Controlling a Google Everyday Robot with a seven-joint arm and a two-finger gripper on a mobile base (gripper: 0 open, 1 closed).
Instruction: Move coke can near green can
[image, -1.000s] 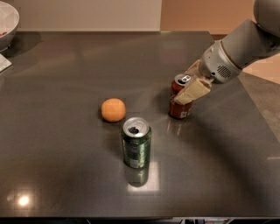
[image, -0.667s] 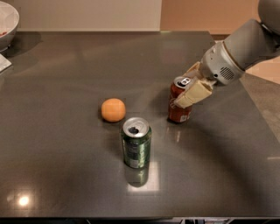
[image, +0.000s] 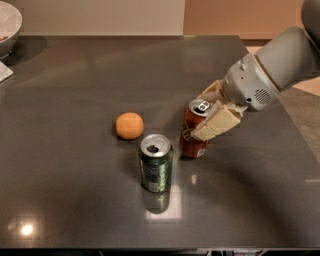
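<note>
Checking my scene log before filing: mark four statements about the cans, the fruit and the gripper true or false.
1. The gripper clasps the dark red coke can with the silver top. True.
2. The dark green soda can lies on its side. False: it stands upright.
3. The round orange fruit sits right of the red can. False: it sits left of it in this view.
4. A gap separates the two cans. True.

You see a dark shiny table (image: 75, 65) with a light spot (image: 25, 229) near left. A pale wall (image: 100, 17) stands far behind, beige floor (image: 306, 112) at right. The gripper (image: 200, 116) clasps the coke can (image: 192, 147) right of centre.
</note>
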